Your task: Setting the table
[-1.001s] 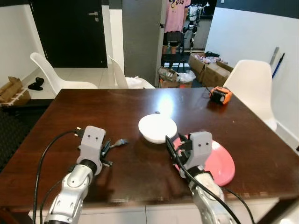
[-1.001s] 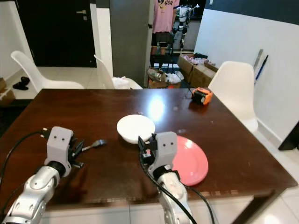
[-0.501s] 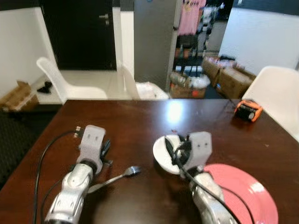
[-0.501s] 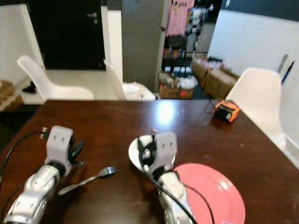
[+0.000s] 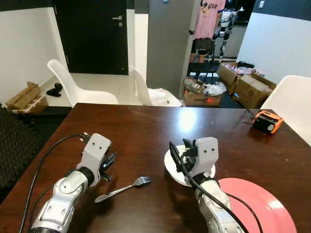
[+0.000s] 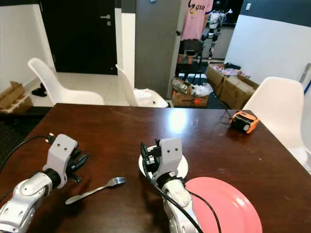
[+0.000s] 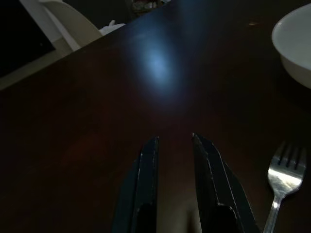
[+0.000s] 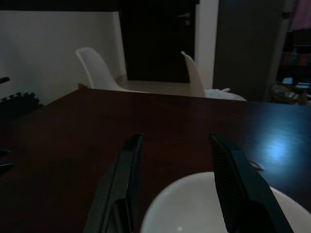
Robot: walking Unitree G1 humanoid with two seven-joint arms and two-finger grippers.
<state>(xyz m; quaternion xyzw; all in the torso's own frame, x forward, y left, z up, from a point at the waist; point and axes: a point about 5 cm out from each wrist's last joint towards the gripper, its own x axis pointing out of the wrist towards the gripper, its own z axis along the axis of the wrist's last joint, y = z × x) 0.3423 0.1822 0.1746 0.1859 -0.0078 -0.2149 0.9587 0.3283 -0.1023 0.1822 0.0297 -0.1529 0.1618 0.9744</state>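
Dark brown wooden table (image 5: 146, 121) filling the foreground, white plastic chairs (image 5: 73, 87) standing at its far edge. Round pink plate (image 5: 265, 204) lying at the near right corner; small white bowl (image 5: 177, 167) sitting just beside it, toward the middle. Orange-and-black tape measure (image 5: 267, 121) resting well apart at the far right. Silver metal fork (image 5: 124, 188) lying flat near the left arm, tines pointing toward the bowl.

Right gripper (image 8: 172, 141) hovering over the bowl's near rim, fingers spread wide, gripping nothing. Left gripper (image 7: 175, 141) hanging low above bare wood just beside the fork, fingers parted narrowly, holding nothing.
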